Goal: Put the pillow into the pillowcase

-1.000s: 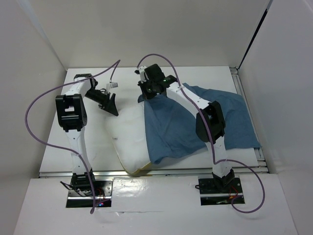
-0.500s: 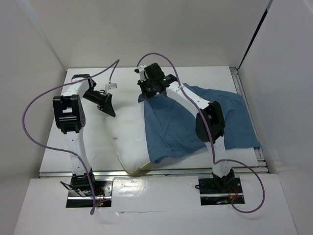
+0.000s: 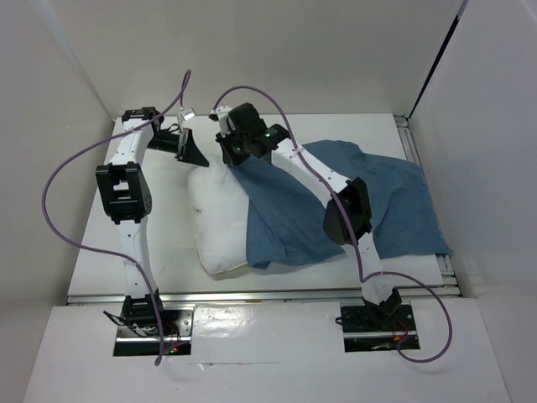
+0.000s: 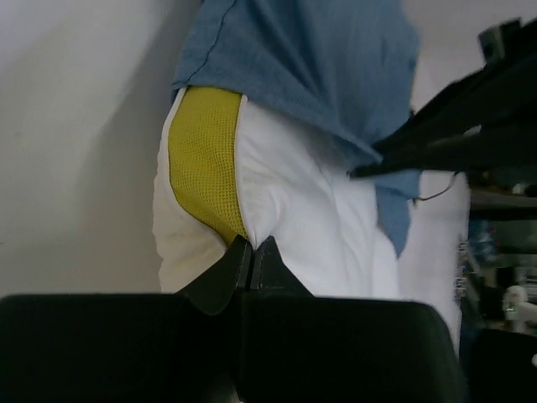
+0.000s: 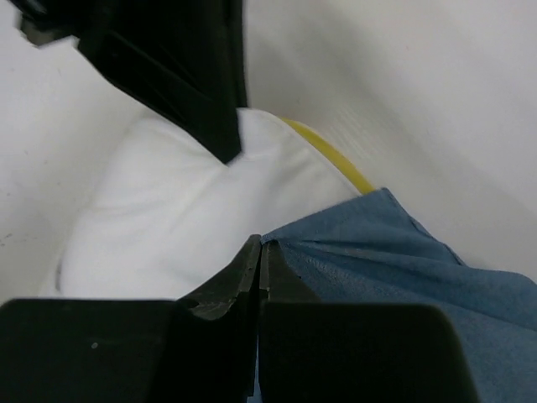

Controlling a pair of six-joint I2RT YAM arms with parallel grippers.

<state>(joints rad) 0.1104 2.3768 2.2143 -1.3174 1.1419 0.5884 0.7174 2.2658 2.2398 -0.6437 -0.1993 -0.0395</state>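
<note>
We see the pillow (image 3: 220, 227) lying on the white table (image 3: 88, 252), left of centre. Its near end is close to the table's front edge and its far end is raised toward the two grippers. The pillowcase (image 3: 394, 201) spreads wrinkled over the right half of the table. Its left part is drawn over the pillow's right side, so the white shows only on the left.

Our left gripper (image 3: 191, 156) sits at the pillow's far left corner. In the left wrist view its fingers (image 4: 226, 269) are pressed together with no gap, pinching the pillow (image 4: 294, 210) right where the yellow band (image 4: 205, 159) meets the white cloth. The pillowcase (image 4: 310, 59) hangs over the pillow's further part there and covers the far end of the band. At the right of that view the right gripper (image 4: 369, 166) shows as black fingers nipping the blue cloth.

Our right gripper (image 3: 230, 156) is just beside the left one, at the pillowcase's far left edge. In the right wrist view its fingers (image 5: 235, 273) are closed tight on that edge — a corner of the pillowcase (image 5: 394, 252) runs straight into the tips. The pillow (image 5: 168, 218) is puffed up just beyond and to the left of them. A strip of the yellow band (image 5: 331, 155) shows between white and blue. The left gripper (image 5: 222, 134) appears here as a black wedge whose tip digs into the pillow — the two grippers are near each other but apart.
</note>
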